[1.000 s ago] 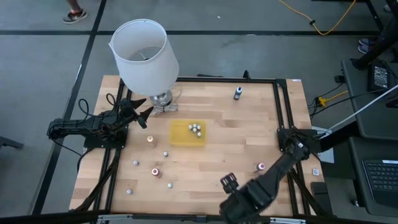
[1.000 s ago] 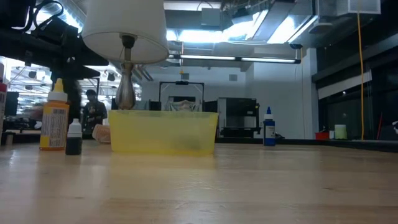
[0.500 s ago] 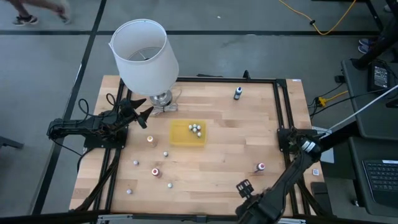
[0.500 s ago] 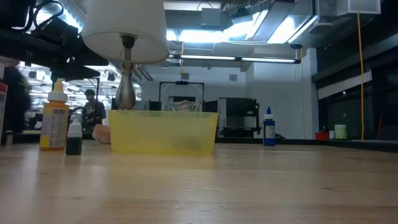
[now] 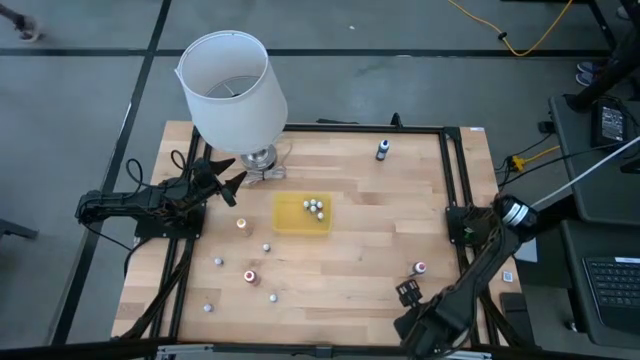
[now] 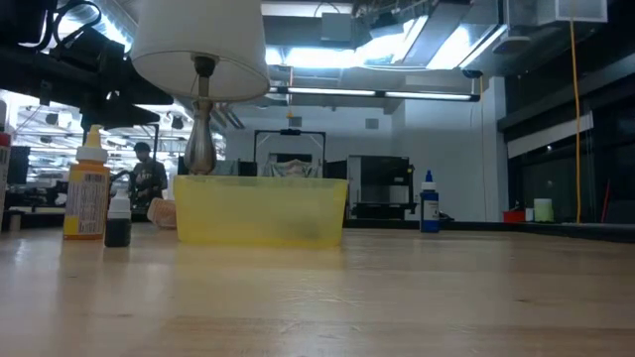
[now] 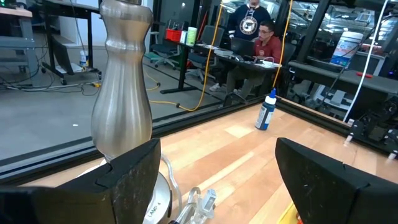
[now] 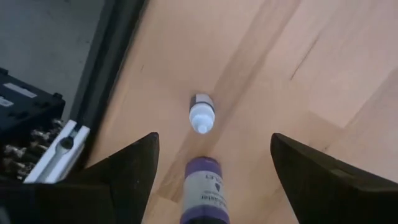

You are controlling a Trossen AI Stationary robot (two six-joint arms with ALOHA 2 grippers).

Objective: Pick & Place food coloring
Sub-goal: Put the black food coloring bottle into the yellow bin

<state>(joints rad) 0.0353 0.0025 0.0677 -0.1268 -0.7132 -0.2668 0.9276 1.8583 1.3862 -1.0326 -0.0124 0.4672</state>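
Several tiny food coloring bottles stand scattered on the wooden table's left half (image 5: 250, 276), and a few sit in the yellow tray (image 5: 302, 215). A blue-topped one (image 5: 382, 150) stands near the far edge. One with a red top (image 5: 420, 268) stands near the right edge. My right gripper (image 5: 409, 291) is open just to the near side of it. In the right wrist view, a white-capped bottle (image 8: 201, 115) and a purple-labelled bottle (image 8: 205, 186) lie ahead of the open gripper (image 8: 212, 142), untouched. My left gripper (image 5: 230, 181) waits open beside the lamp's foot.
A big white lampshade (image 5: 232, 88) on a metal stand (image 7: 122, 81) rises at the far left. Black rails (image 5: 452, 180) frame the table. In the low view the tray (image 6: 260, 210) stands mid-table, with a yellow-orange bottle (image 6: 87, 193) and a dark one (image 6: 117, 220) at left. People sit beyond the table.
My right arm has swung its gripper along the near edge toward the table's right edge, ending close to the red-topped bottle. No bottle has moved.
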